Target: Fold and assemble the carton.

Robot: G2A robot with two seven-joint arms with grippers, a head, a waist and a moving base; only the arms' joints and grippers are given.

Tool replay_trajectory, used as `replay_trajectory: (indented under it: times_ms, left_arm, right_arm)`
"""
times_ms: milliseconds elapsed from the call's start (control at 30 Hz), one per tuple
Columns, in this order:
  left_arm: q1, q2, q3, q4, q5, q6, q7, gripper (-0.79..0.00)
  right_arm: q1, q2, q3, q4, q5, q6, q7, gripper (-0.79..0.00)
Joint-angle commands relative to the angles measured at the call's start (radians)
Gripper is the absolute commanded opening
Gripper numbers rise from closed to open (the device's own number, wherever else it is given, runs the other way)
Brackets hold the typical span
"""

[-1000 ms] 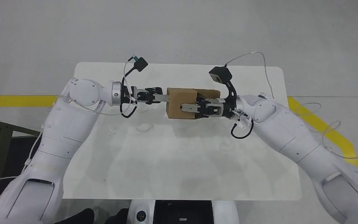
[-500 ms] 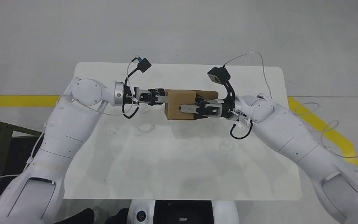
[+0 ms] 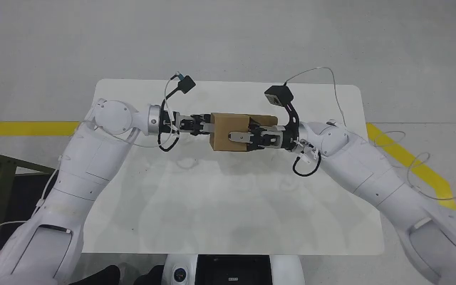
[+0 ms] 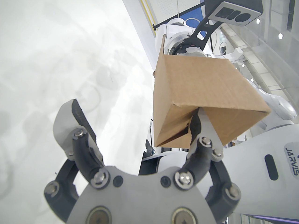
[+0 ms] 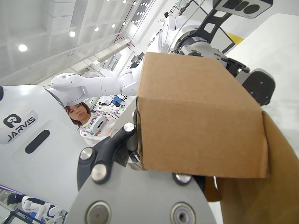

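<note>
Carton (image 3: 229, 127) in grip of right tool (image 3: 241, 135); left tool (image 4: 136, 108) agape, one finger (image 4: 206, 127) inside.

The tip of 1 finger (image 4: 205, 127) of the left pincer (image 4: 137, 110) is tucked out of sight inside the open end of the carton (image 4: 205, 89), so how deep it reaches cannot be told. The right pincer (image 3: 241, 135) is clamped on the carton, and in its own wrist view the cardboard covers its fingertips. There, 1 brown flap (image 5: 275, 164) runs off the picture's edge. From the top view the carton's underside is hidden, as is the patch of bench (image 3: 214, 214) directly beneath it.
</note>
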State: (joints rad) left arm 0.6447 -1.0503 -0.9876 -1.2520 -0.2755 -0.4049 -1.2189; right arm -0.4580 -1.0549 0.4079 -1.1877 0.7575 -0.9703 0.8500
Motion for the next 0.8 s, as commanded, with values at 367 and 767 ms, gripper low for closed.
replay_trajectory:
  times_ms: [367,767]
  left_arm:
    - [0.006,0.015,-0.051,0.024,0.04,-0.013,0.019,0.0]
    - [0.069,0.046,-0.137,-0.062,0.284,-0.171,0.192,0.0]
  right_arm:
    - [0.0,-0.004,0.008,0.114,0.041,0.063,0.063,-0.785]
    - [0.001,-0.085,-0.02,0.289,0.023,0.224,0.147,-0.785]
